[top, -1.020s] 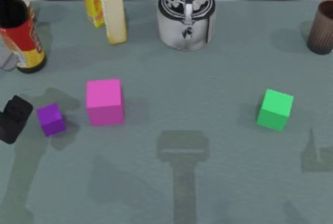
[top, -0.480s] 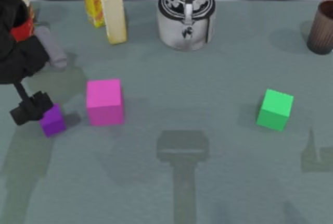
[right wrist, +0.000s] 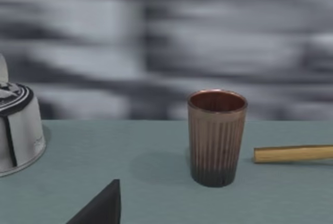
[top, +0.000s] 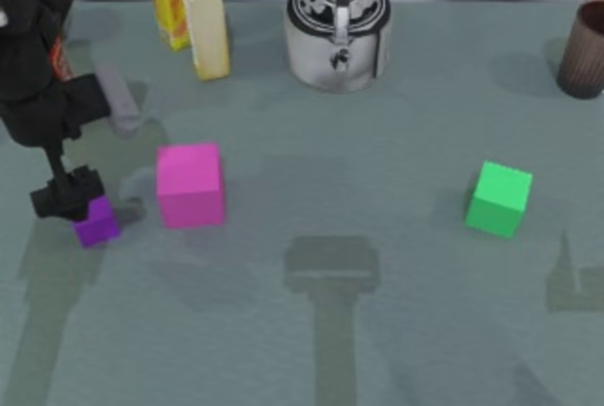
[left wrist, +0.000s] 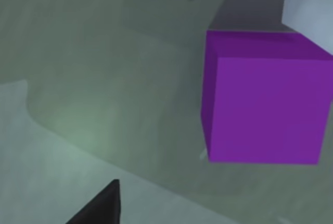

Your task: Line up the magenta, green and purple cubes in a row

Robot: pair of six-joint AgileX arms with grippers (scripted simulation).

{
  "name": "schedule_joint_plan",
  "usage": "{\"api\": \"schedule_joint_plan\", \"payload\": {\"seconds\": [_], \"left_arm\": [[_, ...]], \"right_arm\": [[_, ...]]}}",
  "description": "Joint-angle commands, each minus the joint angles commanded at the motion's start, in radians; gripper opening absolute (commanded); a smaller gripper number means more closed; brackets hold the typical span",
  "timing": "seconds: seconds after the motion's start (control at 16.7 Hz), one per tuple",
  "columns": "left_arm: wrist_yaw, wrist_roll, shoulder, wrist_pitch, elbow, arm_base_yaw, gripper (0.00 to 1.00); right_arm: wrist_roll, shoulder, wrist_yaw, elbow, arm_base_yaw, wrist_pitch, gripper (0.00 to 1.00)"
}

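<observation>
Hovering at worktop's left side, your left tool (top: pixel 68 200) sits right over purple cube (top: pixel 97 224), smallest of three, matte, sharp-edged; finger spread cannot be told. Left wrist view: purple cube (left wrist: pixel 263 99) flat on worktop, no pad seen touching it. Magenta cube (top: pixel 191 184), largest, plain matte, just right of purple. Green cube (top: pixel 499 198) well apart, worktop's right side. Far edge: metal kettle (top: pixel 338 33), ribbed brown cup (top: pixel 581 50), cream bottle (top: pixel 205 17). Right tool not visible in top view.
</observation>
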Motion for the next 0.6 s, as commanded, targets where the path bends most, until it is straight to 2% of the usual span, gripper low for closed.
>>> {"api": "schedule_joint_plan", "payload": {"seconds": [0.3,0.6], "left_arm": [[0.000,0.000,0.006,0.019,-0.014,0.003,1.00],[0.001,0.002,0.099,0.218,-0.108,0.002,1.00]], "right_arm": [[0.000,0.000,0.000,0.000,0.000,0.000,1.00],[0.000,0.000,0.000,0.000,0.000,0.000,1.00]]}}
